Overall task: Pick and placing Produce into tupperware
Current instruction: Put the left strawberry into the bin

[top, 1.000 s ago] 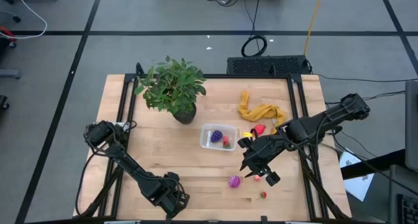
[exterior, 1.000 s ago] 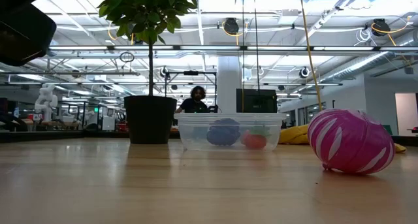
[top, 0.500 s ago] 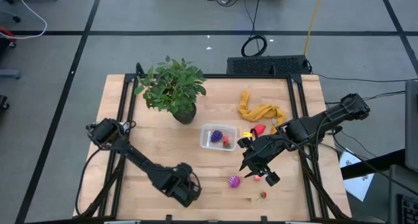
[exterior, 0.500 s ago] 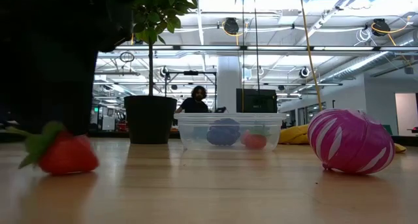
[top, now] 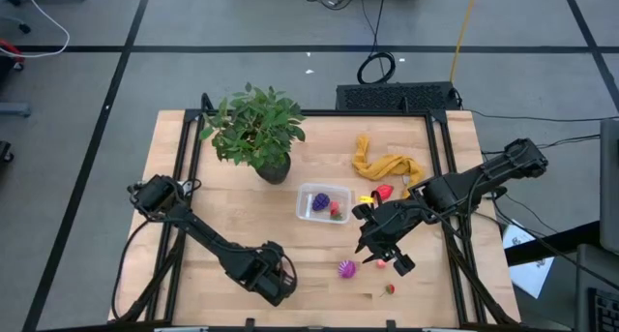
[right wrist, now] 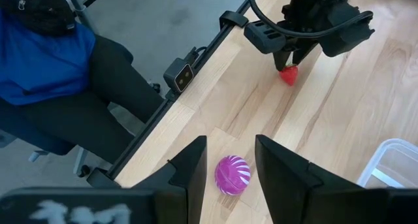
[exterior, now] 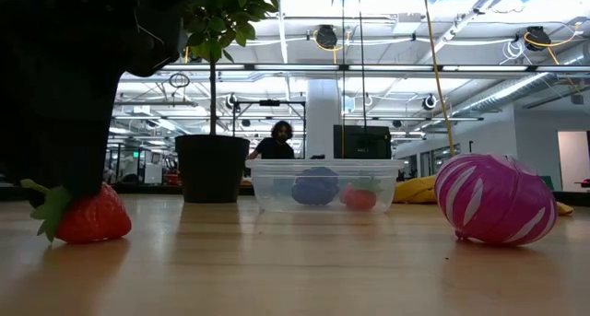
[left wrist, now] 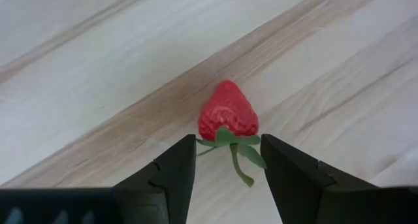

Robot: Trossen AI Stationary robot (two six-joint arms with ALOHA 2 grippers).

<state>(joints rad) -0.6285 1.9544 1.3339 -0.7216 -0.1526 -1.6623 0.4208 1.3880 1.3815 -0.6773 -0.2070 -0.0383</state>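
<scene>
My left gripper (top: 278, 280) stands near the table's near edge, pointing steeply down and shut on a red toy strawberry (left wrist: 226, 111), which also shows in the low view (exterior: 90, 215). My right gripper (top: 386, 257) hangs open above the table's right half; far below its fingers a magenta striped ball (right wrist: 232, 175) lies on the wood. The clear tupperware (top: 324, 203) sits at the table's middle with a purple piece (top: 320, 200) and a red piece (top: 336, 210) inside. A small strawberry (top: 390, 289) lies near the front right. My left gripper has the strawberry's green leafy end (left wrist: 228, 138) between its two fingers (left wrist: 171, 168), coming from above. The red body points away from the fingers, tilted. It hangs right at the table top; whether its tip touches the wood I cannot tell.
A potted plant (top: 256, 134) stands at the back left and a mustard-yellow cloth (top: 387, 165) lies at the back right, with small red and yellow pieces (top: 380, 193) beside it. A seated person (right wrist: 52, 67) is close to the table's edge, and another person (exterior: 277, 141) shows far behind the table.
My left gripper has gone toward the table's right and a little away from the near edge, rolling its wrist, and has then kept still. The strawberry has come into the low view with it.
</scene>
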